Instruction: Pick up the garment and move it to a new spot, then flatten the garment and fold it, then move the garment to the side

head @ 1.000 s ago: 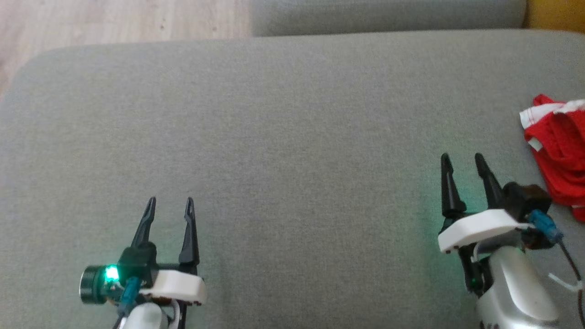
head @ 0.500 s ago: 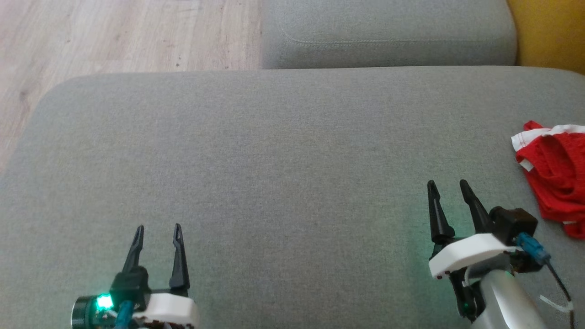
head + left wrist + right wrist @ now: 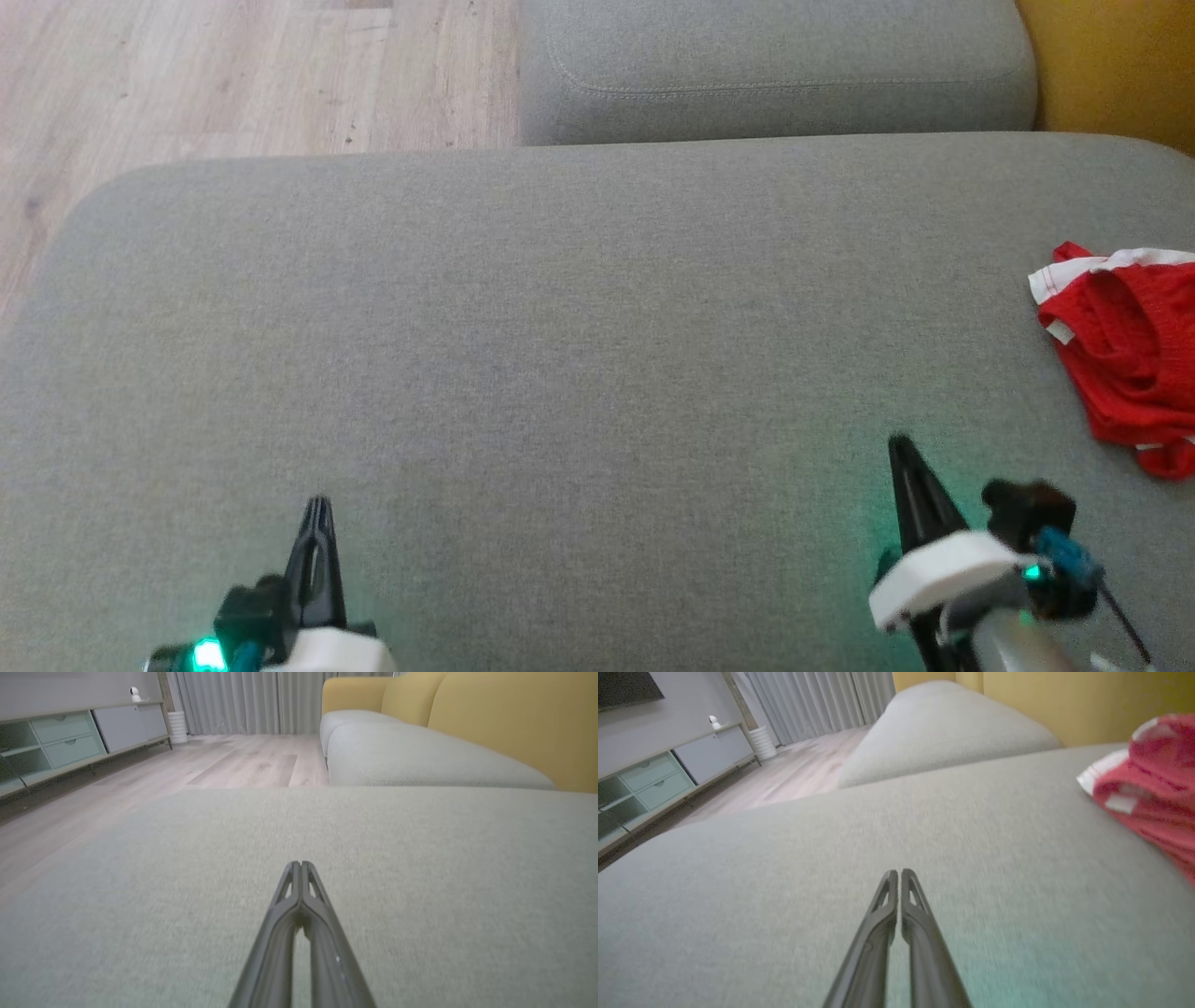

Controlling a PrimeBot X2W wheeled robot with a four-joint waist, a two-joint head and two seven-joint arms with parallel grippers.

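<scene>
Soft daylight, slight blur, green glow

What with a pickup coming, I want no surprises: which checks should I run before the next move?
1. Is the garment located? Ok, crumpled on the cushion.
2. Is the right gripper open for grasping? Not ok, fingers shut, holding nothing.
3. Is the left gripper open? Not ok, fingers shut, holding nothing.
4. Is there bare cushion between right gripper and garment? Ok.
5. Is the garment's full outline seen? Cannot tell, it runs off the head view's right edge.
</scene>
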